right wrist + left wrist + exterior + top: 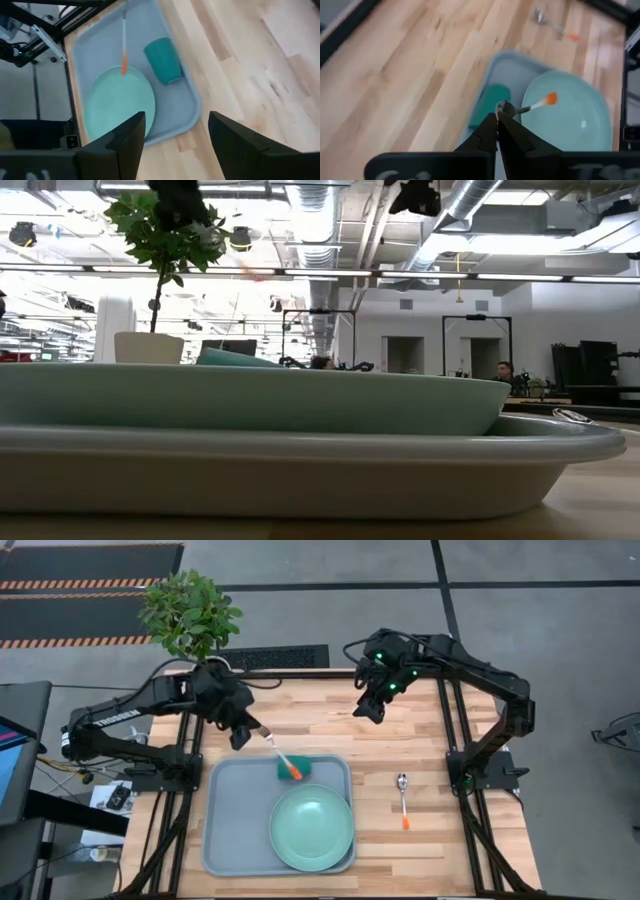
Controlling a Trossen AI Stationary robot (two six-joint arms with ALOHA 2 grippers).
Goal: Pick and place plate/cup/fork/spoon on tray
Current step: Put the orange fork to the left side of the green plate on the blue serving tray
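My left gripper [262,734] hangs over the tray's far left corner, shut on the fork [283,758]. The fork's orange handle tip [297,775] is over the teal cup [290,768]. The cup lies on its side at the far edge of the grey-blue tray [230,830]. The mint-green plate [312,828] rests flat in the tray's near right part. The spoon [403,798] lies on the table to the right of the tray. My right gripper [370,708] is open and empty above the far part of the table. My left gripper pinches the fork's metal end [502,107], the end away from the orange tip, between its two shut fingertips. The fingers slant down from the table's far left. The fork sticks out beyond them, lifted clear, with its orange tip [551,98] over the cup and plate.
A potted plant [188,612] stands at the table's far left corner, behind my left arm. Bare wooden table [450,840] lies around the spoon to the right of the tray. In the right wrist view my own open fingers [131,140] frame the tray [190,107].
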